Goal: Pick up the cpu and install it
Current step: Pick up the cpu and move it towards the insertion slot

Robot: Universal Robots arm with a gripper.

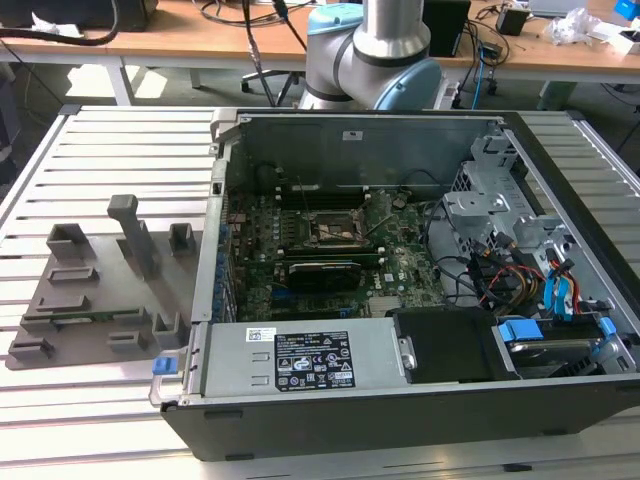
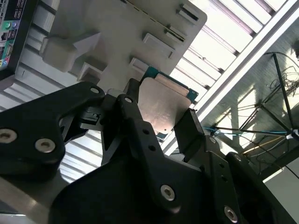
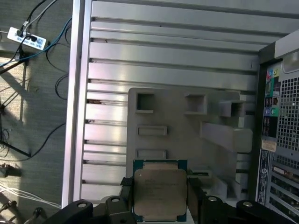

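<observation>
Silvery-grey cpu (image 3: pixel 160 193) sits clamped between your black fingers (image 2: pixel 188 130), seemingly clear above the grey holder tray (image 3: pixel 187 135) on the slatted metal tabletop (image 3: pixel 163 56).

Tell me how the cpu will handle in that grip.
Probably stiff: the cpu sits flat, gripped only at two opposite edges by the gripper. Likely light, being thin. Its smooth, shiny metal top suggests it could slip; the thin green board rim looks fragile.

Printed label (image 1: pixel 313 361) on power supply (image 1: pixel 375 352), small sticker (image 1: pixel 352 135) on case wall (image 1: pixel 290 150), nothing legible
</observation>
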